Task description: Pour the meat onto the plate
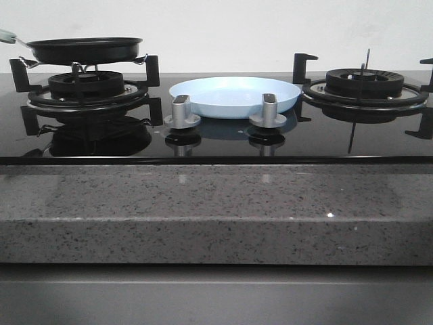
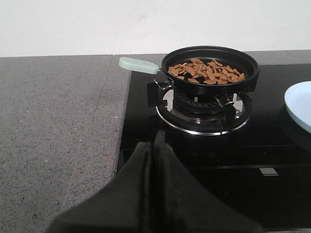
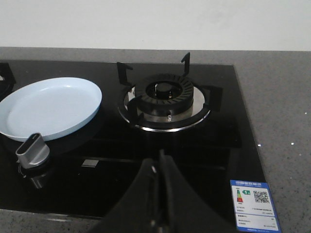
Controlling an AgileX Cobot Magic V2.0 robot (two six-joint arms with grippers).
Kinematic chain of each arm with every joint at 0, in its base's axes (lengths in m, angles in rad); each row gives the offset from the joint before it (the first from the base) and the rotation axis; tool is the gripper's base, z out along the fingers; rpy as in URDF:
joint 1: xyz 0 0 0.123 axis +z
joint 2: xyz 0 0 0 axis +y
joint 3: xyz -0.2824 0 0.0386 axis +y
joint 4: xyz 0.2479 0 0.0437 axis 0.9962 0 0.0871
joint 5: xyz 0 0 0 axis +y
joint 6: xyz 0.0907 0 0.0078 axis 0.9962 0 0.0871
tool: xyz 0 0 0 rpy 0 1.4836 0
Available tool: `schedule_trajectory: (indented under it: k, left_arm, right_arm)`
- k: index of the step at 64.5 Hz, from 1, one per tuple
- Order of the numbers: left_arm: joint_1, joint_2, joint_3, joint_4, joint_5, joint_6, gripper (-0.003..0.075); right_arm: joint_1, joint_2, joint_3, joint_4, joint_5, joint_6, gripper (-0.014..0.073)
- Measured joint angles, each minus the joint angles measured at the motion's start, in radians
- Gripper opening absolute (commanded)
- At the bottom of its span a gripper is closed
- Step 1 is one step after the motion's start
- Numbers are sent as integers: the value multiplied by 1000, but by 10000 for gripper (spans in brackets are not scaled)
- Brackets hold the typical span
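The meat (image 2: 208,72) is a heap of small light-brown pieces inside a black frying pan (image 2: 210,69) with a pale-green handle (image 2: 138,65). The pan (image 1: 84,49) sits on the left burner. The pale-blue plate (image 1: 233,96) lies empty between the two burners; it also shows in the right wrist view (image 3: 48,108) and at the edge of the left wrist view (image 2: 300,103). My left gripper (image 2: 154,141) is shut and empty, well short of the pan. My right gripper (image 3: 159,159) is shut and empty, in front of the right burner. Neither gripper shows in the front view.
Two silver knobs (image 1: 182,112) (image 1: 268,110) stand in front of the plate. The right burner (image 3: 166,97) has raised black pan supports. The black glass hob (image 1: 216,145) is set in a speckled grey stone counter (image 1: 203,217). A sticker (image 3: 254,205) is on the hob's near right corner.
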Motion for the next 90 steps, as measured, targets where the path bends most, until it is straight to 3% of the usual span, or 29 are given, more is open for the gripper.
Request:
schedule_trajectory:
  k: [6,11,17,21,23,28,54,66,90]
  left_arm:
    - [0,0,-2,0,0,0,6]
    - [0,0,-2,0,0,0,102]
    - [0,0,-2,0,0,0,322]
    - [0,0,-2,0,0,0,524]
    - [0,0,-2,0,0,0,592]
    - [0,0,-2,0,0,0,662]
    - [0,0,-2,0,0,0,588]
    - [0,0,-2,0,0,0,549]
    - [0,0,-2,0,0,0,472]
  right_arm:
    - [0,2,0,0,2,0,57]
    - [0,2,-2,0,2,0,162]
    - [0,2,-6,0,2,0,384]
    - [0,2,-6,0,2,0,549]
    - [0,2,-6,0,2,0,589]
    - [0,2,-6,0,2,0,645]
    - [0,73,-42,40,11,0,643]
    - [15,334,-221,53,90,0,643]
    - [153,897,-688,51,267,0,631]
